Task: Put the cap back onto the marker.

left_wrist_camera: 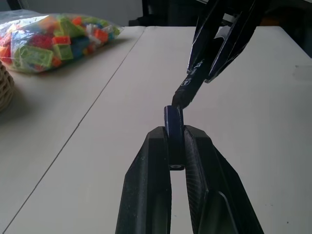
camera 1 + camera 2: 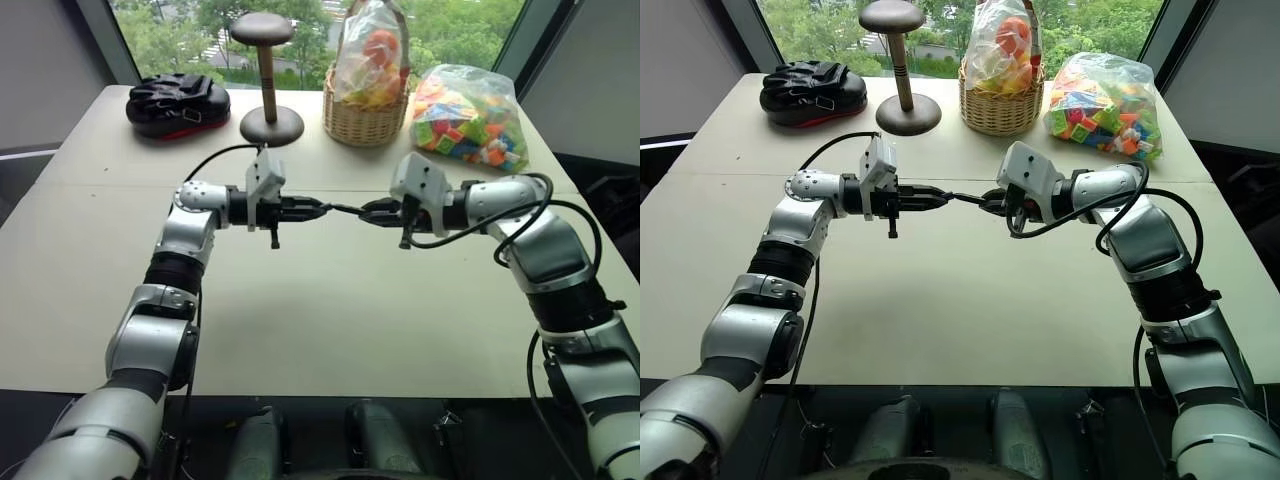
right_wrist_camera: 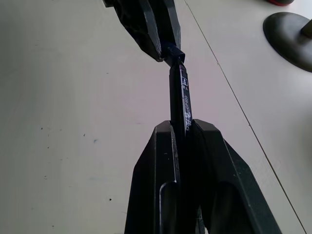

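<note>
pale desk (image 2: 330,300), clean, one seam running across it, set before a window with trees outside. along the far edge: black padded mitt (image 2: 178,104), wooden stand (image 2: 270,78), wicker basket (image 2: 366,118), bag of coloured blocks (image 2: 468,116). above mid-desk, left gripper (image 2: 318,209) jaws pinch the cap (image 1: 173,122); right gripper (image 2: 368,212) jaws pinch the marker (image 3: 179,97). marker end meets the cap.

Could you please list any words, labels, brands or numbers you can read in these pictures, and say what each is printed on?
Thin black marker: a small white label box and a line of pale print run along its barrel, too small and blurred to read.
Same print in the left wrist view, near the short black cap: also unreadable.
No other text is legible.
</note>
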